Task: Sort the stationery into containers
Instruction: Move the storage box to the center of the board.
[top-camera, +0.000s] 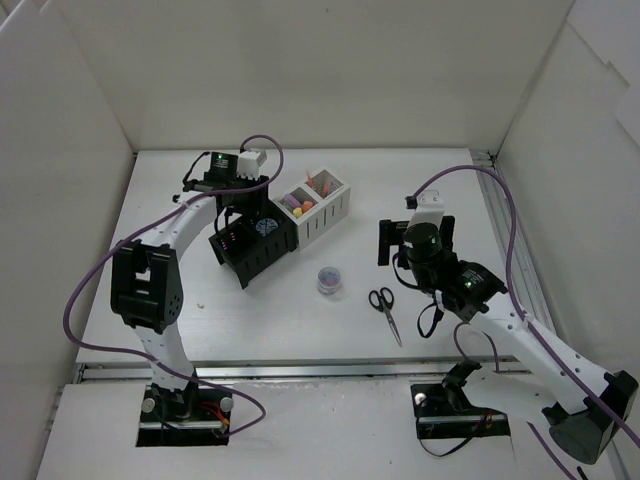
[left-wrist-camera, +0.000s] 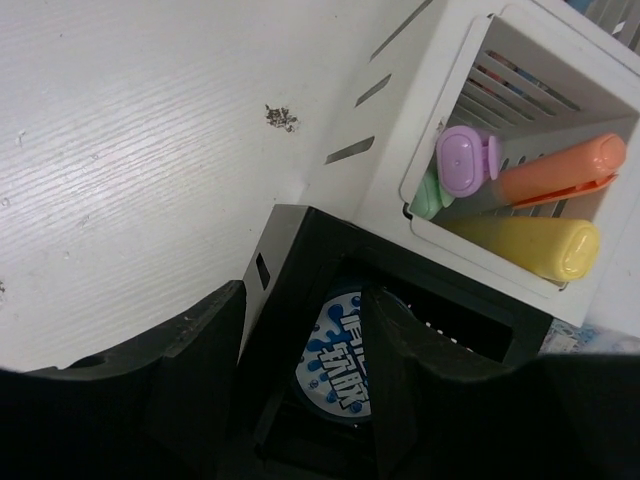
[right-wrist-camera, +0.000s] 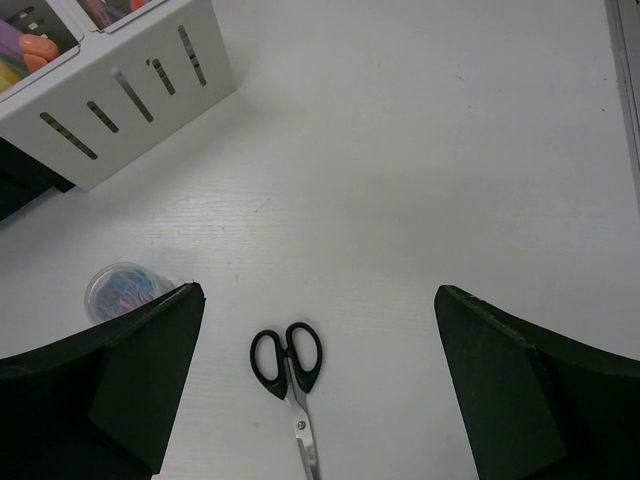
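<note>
The containers are two white compartments (top-camera: 322, 207) joined to two black ones (top-camera: 250, 250). The nearer white one (left-wrist-camera: 400, 130) holds a yellow marker (left-wrist-camera: 530, 245), an orange marker (left-wrist-camera: 560, 165), a purple-capped one (left-wrist-camera: 465, 160) and a pale green marker (left-wrist-camera: 430, 195). The blue tape roll (left-wrist-camera: 340, 360) lies inside a black compartment (left-wrist-camera: 290, 250). My left gripper (left-wrist-camera: 300, 400) is open just above it, its jaws apart. The black-handled scissors (right-wrist-camera: 288, 358) lie flat on the table, with the small tub (right-wrist-camera: 122, 290) to their left. My right gripper (right-wrist-camera: 315, 295) is wide open and empty above the scissors.
White walls enclose the table on three sides. A metal rail (top-camera: 510, 240) runs along the right edge. The tub (top-camera: 330, 279) and the scissors (top-camera: 385, 310) lie between the organiser and the right arm. A small dark speck (left-wrist-camera: 282, 118) marks the table by the white compartment.
</note>
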